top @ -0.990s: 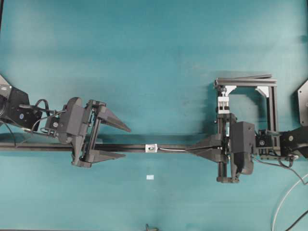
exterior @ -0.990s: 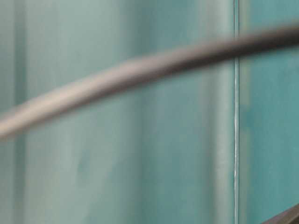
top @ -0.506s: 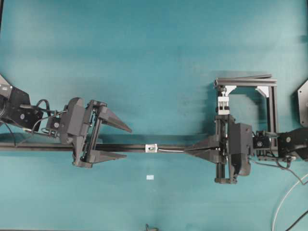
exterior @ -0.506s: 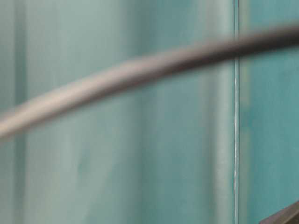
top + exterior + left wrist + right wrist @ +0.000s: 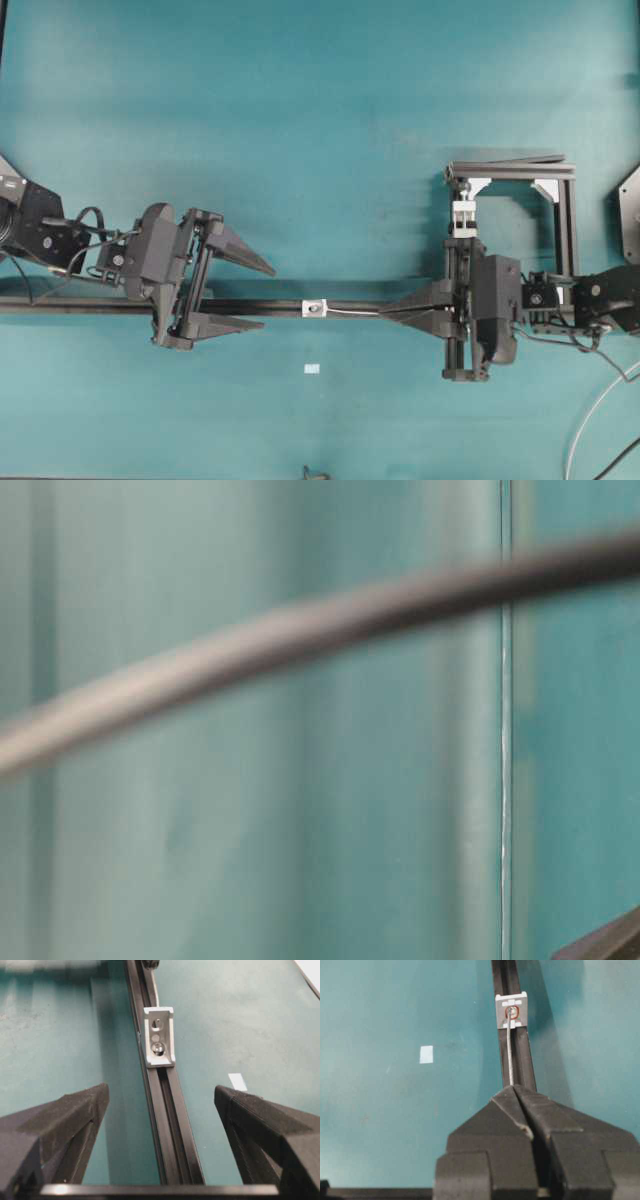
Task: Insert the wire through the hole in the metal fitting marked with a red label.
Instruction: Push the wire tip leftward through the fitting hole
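Now my right fingers [image 5: 520, 1105] pinch the wire [image 5: 510, 1045], its tip at the hole [image 5: 511, 1012] (left fingers [image 5: 160, 1110] spread), not visibly through.

On the black rail [image 5: 270, 306] sits the metal fitting [image 5: 315, 307] — left gripper [image 5: 252, 296] at its nine o'clock, right gripper [image 5: 390, 311] at three, the wire [image 5: 352, 311] between fitting and right gripper.
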Robot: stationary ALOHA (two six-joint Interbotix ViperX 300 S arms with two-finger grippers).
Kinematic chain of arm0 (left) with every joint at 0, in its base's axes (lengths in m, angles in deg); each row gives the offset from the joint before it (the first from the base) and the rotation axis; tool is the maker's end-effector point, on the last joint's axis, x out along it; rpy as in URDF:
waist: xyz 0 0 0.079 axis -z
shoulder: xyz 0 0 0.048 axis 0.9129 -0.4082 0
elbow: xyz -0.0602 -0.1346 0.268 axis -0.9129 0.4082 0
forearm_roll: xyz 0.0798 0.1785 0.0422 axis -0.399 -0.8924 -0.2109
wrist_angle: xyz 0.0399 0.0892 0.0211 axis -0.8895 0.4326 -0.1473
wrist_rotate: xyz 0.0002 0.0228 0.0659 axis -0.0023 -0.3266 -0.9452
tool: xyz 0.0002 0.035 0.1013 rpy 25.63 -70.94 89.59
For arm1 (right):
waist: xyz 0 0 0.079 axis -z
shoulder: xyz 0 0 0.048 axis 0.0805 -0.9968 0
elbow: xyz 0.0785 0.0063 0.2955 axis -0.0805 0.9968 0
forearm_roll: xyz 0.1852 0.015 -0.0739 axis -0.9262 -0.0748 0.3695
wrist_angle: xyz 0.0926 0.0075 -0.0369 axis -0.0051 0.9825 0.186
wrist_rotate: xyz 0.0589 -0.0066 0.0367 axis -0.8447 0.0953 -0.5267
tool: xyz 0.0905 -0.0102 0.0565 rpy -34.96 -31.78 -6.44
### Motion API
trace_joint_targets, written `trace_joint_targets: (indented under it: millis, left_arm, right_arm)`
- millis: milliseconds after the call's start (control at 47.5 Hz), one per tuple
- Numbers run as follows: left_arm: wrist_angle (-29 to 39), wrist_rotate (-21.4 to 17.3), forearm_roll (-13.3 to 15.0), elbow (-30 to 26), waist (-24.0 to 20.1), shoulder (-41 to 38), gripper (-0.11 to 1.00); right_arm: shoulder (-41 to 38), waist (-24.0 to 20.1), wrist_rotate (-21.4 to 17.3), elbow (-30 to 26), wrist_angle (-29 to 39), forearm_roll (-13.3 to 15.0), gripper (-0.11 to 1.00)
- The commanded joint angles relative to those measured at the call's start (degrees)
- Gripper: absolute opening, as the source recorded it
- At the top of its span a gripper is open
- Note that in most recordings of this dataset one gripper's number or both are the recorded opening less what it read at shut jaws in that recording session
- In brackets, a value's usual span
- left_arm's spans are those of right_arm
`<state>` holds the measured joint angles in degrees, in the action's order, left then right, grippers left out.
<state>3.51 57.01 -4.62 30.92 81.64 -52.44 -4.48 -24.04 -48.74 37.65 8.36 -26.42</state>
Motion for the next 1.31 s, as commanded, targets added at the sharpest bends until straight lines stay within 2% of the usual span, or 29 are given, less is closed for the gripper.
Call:
trace_joint_targets:
  millis: [0, 674, 990, 1285]
  left_arm:
    - [-0.1, 0.0, -0.2, -0.7, -0.1, 1.1, 0.69]
    - [0.9, -0.1, -0.2, -0.9, -0.2, 1.1, 0.69]
    - [2.5, -0.1, -0.2, -1.6, -0.4, 1.1, 0.60]
    - [2.9, 0.0, -0.2, -2.3, -0.4, 1.1, 0.59]
  right_arm:
    - [0.4, 0.3, 0.1, -1.1, -0.6, 0.0, -0.01]
    - [-1.1, 1.5, 0.4, -2.7, -0.6, 0.0, -0.01]
    - [-2.6, 2.5, 0.5, -4.4, -0.6, 0.0, -0.01]
    - [-3.3, 2.9, 0.7, -5.6, -0.6, 0.2, -0.01]
